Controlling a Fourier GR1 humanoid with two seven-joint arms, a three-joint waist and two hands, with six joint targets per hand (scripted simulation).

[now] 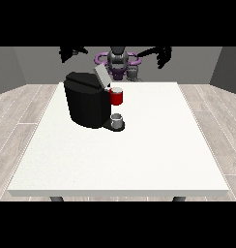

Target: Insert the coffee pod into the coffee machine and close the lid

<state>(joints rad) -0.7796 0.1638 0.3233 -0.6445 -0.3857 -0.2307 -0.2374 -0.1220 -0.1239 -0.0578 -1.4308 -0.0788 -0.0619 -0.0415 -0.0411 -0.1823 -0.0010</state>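
Coffee machine (86,100): black, sits left of centre on the white table (154,145), spout side facing view's right; lid (100,74) tilted up, open. Red thing at the machine (117,97) beside the raised lid. A grey thing (118,119) stands upright on the drip base; can't confirm it as the pod. Both hands raised well above the table, touching nothing: hand at view's left (71,52), hand at view's right (164,56). Can't tell how far open either is.

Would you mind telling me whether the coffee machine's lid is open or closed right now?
Open. The grey lid stands tilted up above the black coffee machine, not lying flat on its top.
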